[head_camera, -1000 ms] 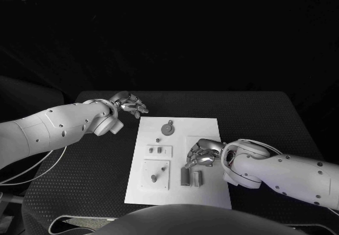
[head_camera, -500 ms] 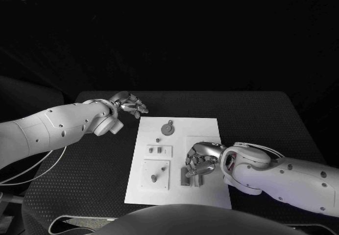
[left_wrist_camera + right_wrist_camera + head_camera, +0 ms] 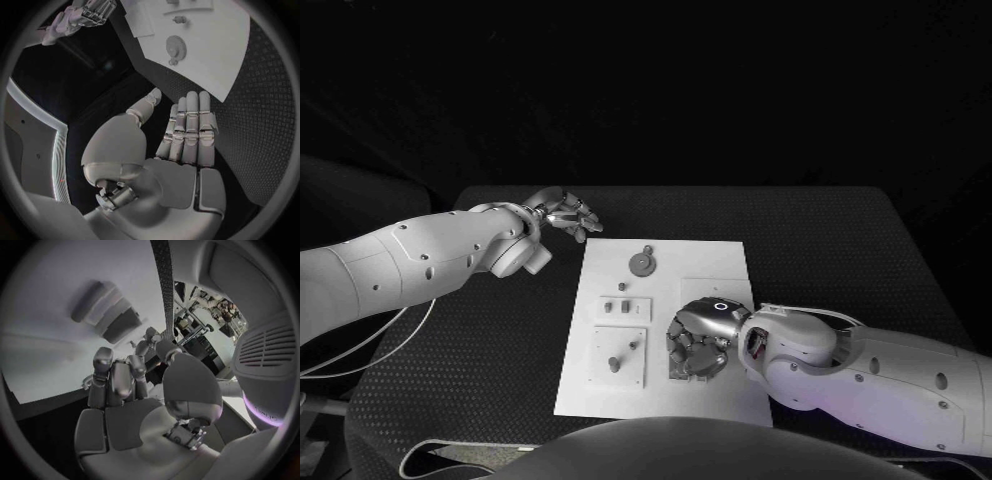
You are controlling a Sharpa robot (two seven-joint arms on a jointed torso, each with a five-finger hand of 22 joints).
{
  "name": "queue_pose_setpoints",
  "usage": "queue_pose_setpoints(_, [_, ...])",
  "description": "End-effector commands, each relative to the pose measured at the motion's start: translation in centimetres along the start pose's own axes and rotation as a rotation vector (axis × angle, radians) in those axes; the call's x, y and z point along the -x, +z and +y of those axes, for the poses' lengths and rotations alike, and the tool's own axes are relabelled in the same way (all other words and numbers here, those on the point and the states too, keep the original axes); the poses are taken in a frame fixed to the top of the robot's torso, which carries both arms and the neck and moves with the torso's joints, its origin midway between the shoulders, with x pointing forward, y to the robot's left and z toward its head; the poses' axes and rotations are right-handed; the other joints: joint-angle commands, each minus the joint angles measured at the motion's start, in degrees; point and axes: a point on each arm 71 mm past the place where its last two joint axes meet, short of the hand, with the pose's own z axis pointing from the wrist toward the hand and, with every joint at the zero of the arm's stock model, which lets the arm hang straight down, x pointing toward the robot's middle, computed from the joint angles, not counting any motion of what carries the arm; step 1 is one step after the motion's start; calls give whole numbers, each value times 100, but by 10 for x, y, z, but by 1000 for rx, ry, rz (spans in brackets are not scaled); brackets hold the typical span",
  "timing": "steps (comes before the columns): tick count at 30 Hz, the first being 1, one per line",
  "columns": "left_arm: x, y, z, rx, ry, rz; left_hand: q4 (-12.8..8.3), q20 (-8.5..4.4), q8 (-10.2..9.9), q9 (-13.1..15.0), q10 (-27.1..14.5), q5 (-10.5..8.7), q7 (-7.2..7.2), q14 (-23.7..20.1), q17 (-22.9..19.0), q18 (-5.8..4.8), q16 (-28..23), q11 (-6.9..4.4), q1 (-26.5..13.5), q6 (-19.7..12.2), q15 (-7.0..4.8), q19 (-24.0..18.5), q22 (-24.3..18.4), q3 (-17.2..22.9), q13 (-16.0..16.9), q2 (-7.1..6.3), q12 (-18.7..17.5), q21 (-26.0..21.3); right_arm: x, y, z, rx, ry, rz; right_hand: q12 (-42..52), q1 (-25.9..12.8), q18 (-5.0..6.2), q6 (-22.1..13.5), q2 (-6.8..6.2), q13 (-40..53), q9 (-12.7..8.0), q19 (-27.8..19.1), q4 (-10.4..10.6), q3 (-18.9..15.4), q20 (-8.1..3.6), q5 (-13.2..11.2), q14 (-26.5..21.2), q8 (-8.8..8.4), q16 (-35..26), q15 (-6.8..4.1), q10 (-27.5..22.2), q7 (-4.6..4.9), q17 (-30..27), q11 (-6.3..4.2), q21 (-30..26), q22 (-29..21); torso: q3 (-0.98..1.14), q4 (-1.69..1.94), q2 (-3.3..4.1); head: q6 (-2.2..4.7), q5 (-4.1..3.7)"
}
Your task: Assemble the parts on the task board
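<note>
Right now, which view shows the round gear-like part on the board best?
The left wrist view: the round part lies unobstructed and close on the task board. The head view shows it smaller, at the board's far end. I cannot pick it out in the right wrist view.

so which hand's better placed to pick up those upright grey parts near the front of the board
The right hand, probably. It hangs directly over the grey parts at the task board's near end, fingers pointing down at them. The left hand sits off the board's far left corner, holding nothing.

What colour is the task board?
White; the task board shows best in the head view.
</note>
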Motion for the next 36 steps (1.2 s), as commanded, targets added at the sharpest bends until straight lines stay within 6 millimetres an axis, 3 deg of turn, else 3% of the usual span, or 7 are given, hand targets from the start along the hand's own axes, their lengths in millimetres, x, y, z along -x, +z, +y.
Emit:
queue_pose_setpoints(1, [-1,0,-1,-7,4,16,25,48,-16,-1,-45,26,0,24,10,94,-37,-7,-52,-50,23,-6,8,4,-9,-9,-13,-31,0,1,4,49,-77,-6,0,14,77,32,-27,-13,6,33,8,27,1,12,20,28,18,10,15,-9,-2,1,17,-10,-3,1,0,0,7])
queue_pose_setpoints(21, [-2,0,-1,-7,4,19,25,47,-15,-1,-45,26,0,26,21,95,-45,-7,-58,-50,23,-6,12,7,-9,-3,-12,-33,-11,7,0,26,-165,89,3,1,77,50,9,9,14,42,13,37,-4,12,40,3,18,12,45,-13,10,0,12,-15,-2,-1,1,0,14])
queue_pose_setpoints(36, [-2,0,-2,-7,4,19,26,47,-15,-1,-46,26,-1,27,28,95,-51,-7,-62,-50,22,-6,14,9,-9,1,-12,-34,-8,8,-6,-8,-193,45,-13,-29,77,65,80,9,28,51,22,46,-6,12,57,-29,18,16,54,-13,23,1,8,-18,-3,0,1,0,12])
